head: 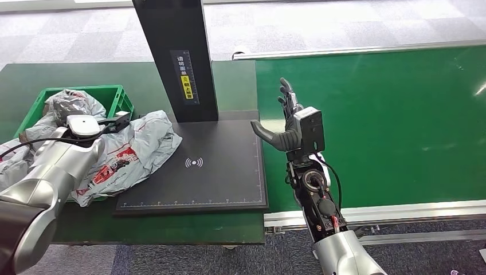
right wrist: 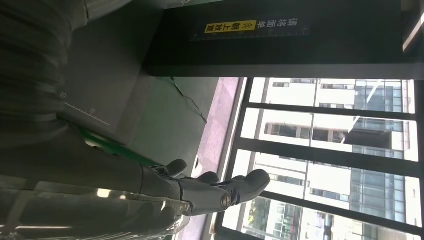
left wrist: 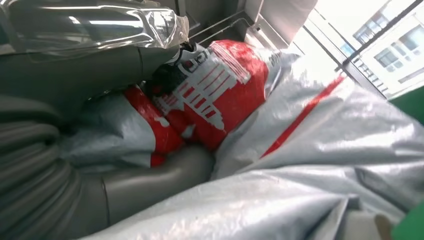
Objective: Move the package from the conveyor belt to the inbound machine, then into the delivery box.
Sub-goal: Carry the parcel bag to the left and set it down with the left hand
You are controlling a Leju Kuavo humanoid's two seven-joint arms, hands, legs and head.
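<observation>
Left robot hand (head: 112,123), head view: at the far end of the silver arm, resting on the package (head: 134,149), mostly hidden by the wrist.
Right robot hand (head: 289,123), head view: raised upright above the conveyor belt (head: 390,126), fingers spread, holding nothing.
Package, head view: grey and red plastic mailer, draped from the inbound machine (head: 200,166) plate's left edge onto the rim of the delivery box (head: 120,94).
Delivery box, head view: green crate on the left of the surface (head: 172,226), other grey bags already inside.
Obstacle, head view: black scanner column (head: 177,57) rising behind the plate, beside the package.
Left wrist view: thumb (left wrist: 165,175) under a fold of the package (left wrist: 225,95), dark fingers above; open, not clamped on the bag.
Handling, judged: soft, light, limp, slippery film; likely to sag and snag on the crate rim; best taken by a bunched fold near the middle.
Right wrist view: right robot hand (right wrist: 200,192) with fingers apart, empty; machine plate (right wrist: 110,90) and column label (right wrist: 250,27) beyond.
</observation>
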